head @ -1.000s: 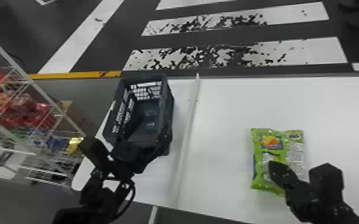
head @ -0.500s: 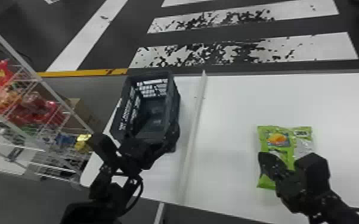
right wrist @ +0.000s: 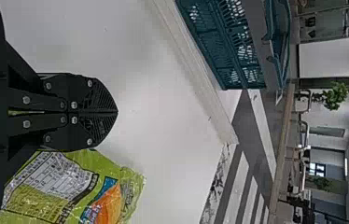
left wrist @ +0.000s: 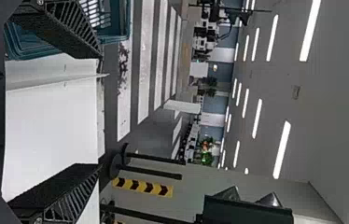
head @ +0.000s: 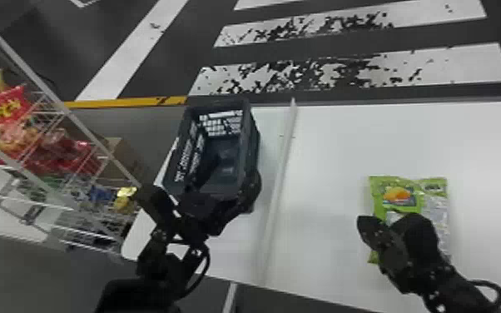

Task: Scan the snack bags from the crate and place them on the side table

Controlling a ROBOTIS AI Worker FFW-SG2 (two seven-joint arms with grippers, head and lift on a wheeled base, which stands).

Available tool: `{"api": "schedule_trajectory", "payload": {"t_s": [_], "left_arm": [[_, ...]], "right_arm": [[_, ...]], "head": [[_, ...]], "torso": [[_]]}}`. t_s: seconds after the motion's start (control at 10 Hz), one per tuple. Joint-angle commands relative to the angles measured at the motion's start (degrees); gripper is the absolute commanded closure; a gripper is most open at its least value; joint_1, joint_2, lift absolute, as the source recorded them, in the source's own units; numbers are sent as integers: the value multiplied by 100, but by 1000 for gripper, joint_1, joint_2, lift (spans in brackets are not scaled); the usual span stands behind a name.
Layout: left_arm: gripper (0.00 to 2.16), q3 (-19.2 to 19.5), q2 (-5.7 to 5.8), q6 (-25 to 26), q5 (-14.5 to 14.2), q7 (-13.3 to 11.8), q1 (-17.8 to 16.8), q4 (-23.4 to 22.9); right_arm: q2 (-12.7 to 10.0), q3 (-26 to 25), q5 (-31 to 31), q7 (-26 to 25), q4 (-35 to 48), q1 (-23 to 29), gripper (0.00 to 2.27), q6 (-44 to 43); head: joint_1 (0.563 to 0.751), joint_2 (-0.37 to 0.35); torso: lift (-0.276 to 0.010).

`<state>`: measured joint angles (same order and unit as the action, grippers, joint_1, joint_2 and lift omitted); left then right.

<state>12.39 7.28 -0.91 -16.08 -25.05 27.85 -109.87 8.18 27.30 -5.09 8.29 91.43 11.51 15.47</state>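
In the head view, a green snack bag (head: pixel 430 189) lies flat on the smooth white table (head: pixel 324 254), toward 4 o'clock from the centre. It is a roughly rectangular pouch of shiny, crinkled film, with an orange picture and a pale printed panel. The right gripper (head: pixel 362 222) is above the table beside the bag, whose middle lies toward 3 o'clock from the fingertips; the arm covers part of the bag. Toward 9 o'clock from the centre is a dark, deep plastic crate (head: pixel 250 141) with lattice walls. The left gripper (head: pixel 202 189) is at its near end, around 6 o'clock from the crate's middle. A straight white ridge (head: pixel 281 179) runs between crate and bag. Out at 9 o'clock stands a white wire rack (head: pixel 54 98) holding glossy red packets (head: pixel 8 106).

In the left wrist view, the left gripper (left wrist: pixel 99 110) has its black, ribbed fingers spread wide, with nothing gripped. The crate's blue-green plastic rim is near one finger, and the bare tabletop shows between them.

In the right wrist view, the right gripper (right wrist: pixel 116 112) has its blunt, rounded fingers pressed together, empty. The wrinkled bag lies just beside them, outside the grip; whether they touch cannot be told.
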Motion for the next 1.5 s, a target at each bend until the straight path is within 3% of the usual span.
{"api": "schedule_trajectory", "payload": {"t_s": [0.0, 1.4], "left_arm": [[36, -26, 2, 0, 0, 0, -7, 19], [36, -114, 37, 0, 0, -9, -51, 45]], "right_arm": [[-18, -15, -71, -29, -160, -122, 2256, -4], [79, -937, -510, -126, -275, -158, 2256, 207]], "head": [[695, 350], [695, 212]], "torso": [[-50], [-50]]}}
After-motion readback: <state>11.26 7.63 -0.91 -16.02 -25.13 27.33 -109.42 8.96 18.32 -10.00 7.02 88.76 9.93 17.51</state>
